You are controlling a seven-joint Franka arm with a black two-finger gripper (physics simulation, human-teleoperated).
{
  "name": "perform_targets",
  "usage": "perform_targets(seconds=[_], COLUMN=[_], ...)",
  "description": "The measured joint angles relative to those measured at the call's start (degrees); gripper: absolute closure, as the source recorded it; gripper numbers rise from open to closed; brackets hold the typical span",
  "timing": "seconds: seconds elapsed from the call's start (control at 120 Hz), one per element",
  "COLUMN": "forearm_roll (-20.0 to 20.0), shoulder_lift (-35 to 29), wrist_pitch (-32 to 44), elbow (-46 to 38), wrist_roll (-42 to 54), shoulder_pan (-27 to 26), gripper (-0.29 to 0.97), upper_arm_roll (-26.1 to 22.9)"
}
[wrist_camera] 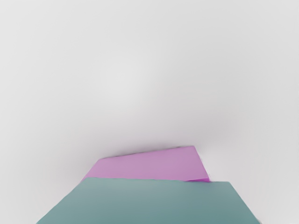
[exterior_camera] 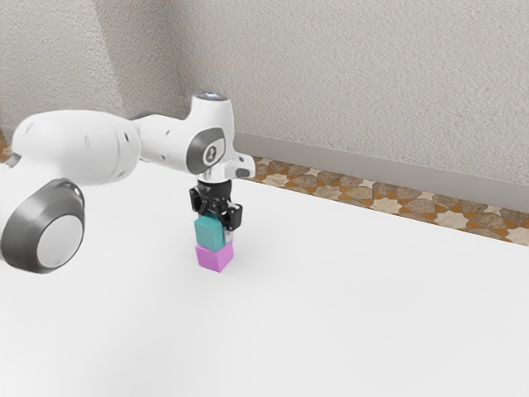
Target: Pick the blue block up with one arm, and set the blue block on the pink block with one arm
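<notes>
Gripping the blue block (exterior_camera: 211,234) in the end effector (exterior_camera: 216,217), seemingly resting it on the pink block (exterior_camera: 214,257), just left of frame centre on the bench (exterior_camera: 355,314). Probably placing. Next: release, lift straight up, avoid nudging.

A white table (exterior_camera: 347,314) takes up the near and middle ground, its top plain and matte; the same pale surface shows in the wrist view (wrist_camera: 140,70). Beyond the table's far edge lies a strip of tiled floor (exterior_camera: 397,198), patterned with stars in brown, orange and cream, widening toward the exterior view's right. A grey baseboard (exterior_camera: 397,163) runs along the floor's far side. Above it rises a rough, grey-beige plaster wall (exterior_camera: 372,74), which meets a second wall face at a corner on the far left.
</notes>
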Motion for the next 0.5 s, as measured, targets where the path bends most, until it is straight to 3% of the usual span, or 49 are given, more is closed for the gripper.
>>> perform_targets(seconds=[0.25, 0.5], forearm_roll=[-0.18, 0.4], shoulder_lift=[-0.4, -3.66], wrist_pitch=[-0.35, -3.72], elbow=[0.14, 3.36], wrist_roll=[1.36, 2.24], shoulder_pan=[-0.35, -1.96], gripper=[0.08, 0.02], upper_arm_roll=[-0.03, 1.58])
